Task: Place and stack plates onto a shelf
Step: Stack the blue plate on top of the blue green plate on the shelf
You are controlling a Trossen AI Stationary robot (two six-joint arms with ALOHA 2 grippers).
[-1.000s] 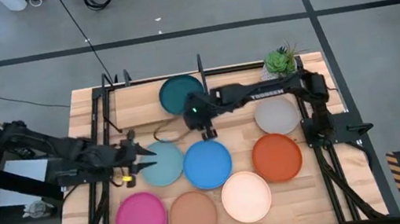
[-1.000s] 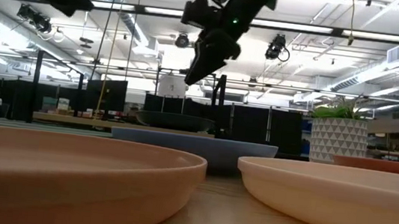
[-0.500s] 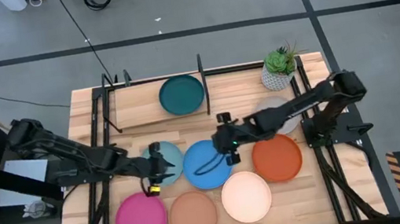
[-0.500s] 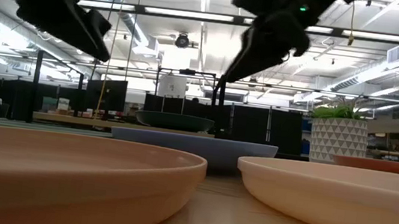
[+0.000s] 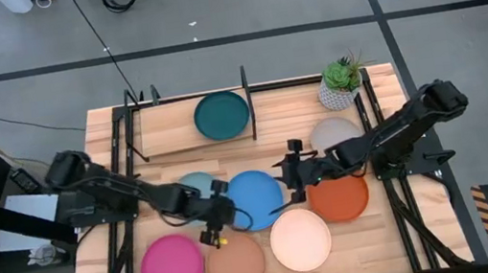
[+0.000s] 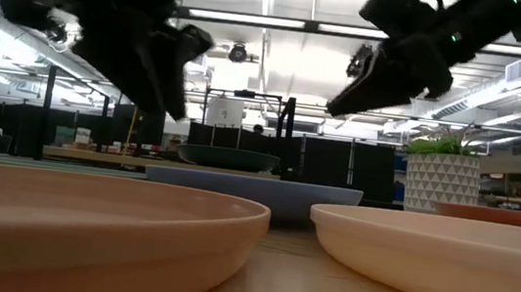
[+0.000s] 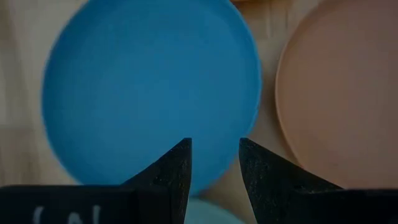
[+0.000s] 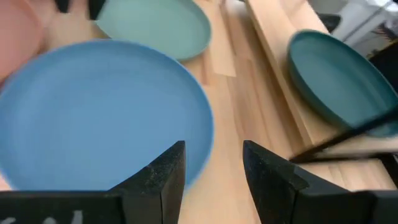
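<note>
The bright blue plate (image 5: pixel 255 198) lies flat on the table among the others. My left gripper (image 5: pixel 221 215) hovers open over its near-left rim (image 7: pixel 214 163), between it and the tan plate (image 5: pixel 236 262). My right gripper (image 5: pixel 293 170) hovers open at the blue plate's right rim (image 8: pixel 213 163). The low view shows both grippers, left (image 6: pixel 159 105) and right (image 6: pixel 339 106), above the plates. The dark teal plate (image 5: pixel 222 116) rests on the shelf (image 5: pixel 165 129). My left arm partly covers the pale blue-green plate (image 5: pixel 195 184).
Magenta (image 5: pixel 171 266), cream (image 5: pixel 300 239), orange-red (image 5: pixel 340 194) and grey (image 5: pixel 336 132) plates lie flat around the blue one. A white pot with a green plant (image 5: pixel 342 81) stands at the table's far right. Black shelf rods (image 5: pixel 246 92) rise beside the teal plate.
My right gripper has left the shelf beside the teal plate and swung toward the near edge and the right, to the blue plate's right rim. My left gripper has travelled right and nearer, across the pale blue-green plate to the blue plate's near-left rim. No plate has moved.
</note>
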